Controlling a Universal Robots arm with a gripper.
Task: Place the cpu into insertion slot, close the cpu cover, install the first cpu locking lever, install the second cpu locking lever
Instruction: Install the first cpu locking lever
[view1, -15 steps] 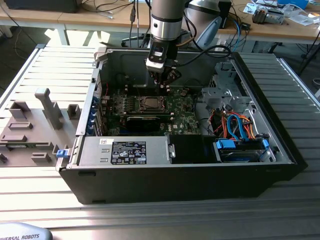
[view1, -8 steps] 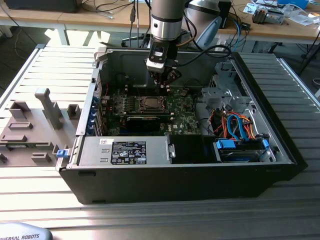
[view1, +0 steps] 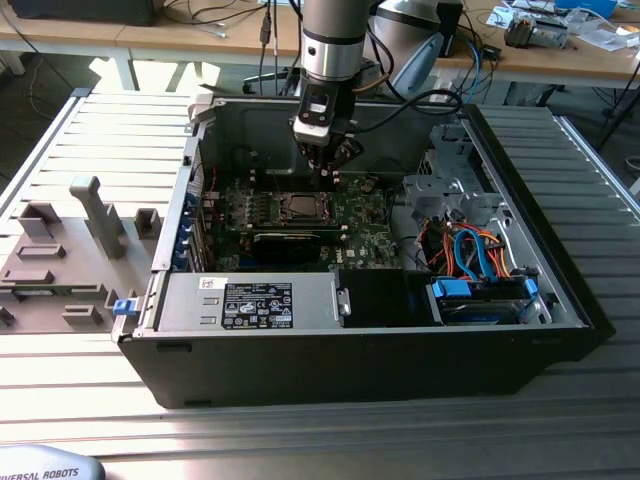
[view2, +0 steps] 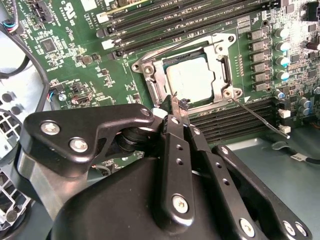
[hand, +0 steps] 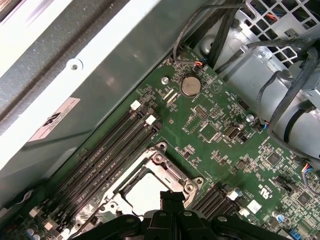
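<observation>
Starting at the exterior view's left: passing grey fixture blocks (view1: 95, 215) lying on the slatted table (view1: 60, 130), then entering the open computer case (view1: 350, 370). Finding the cpu (view1: 300, 207) sitting in the insertion slot (view2: 187, 54) on the green motherboard (view1: 370, 225), near the case's middle. Noting, in the second wrist view, the cpu cover (view2: 223, 65) lying flat around the chip's silver top (1 thin lever (view2: 260, 116) sticking out loose past a corner). Meeting the gripper (view1: 335, 172) just behind the socket, fingertips (view2: 176, 102) pinching together with nothing visibly between them, hanging at the cover's edge. Ending at blue and orange cables (view1: 480, 250).
</observation>
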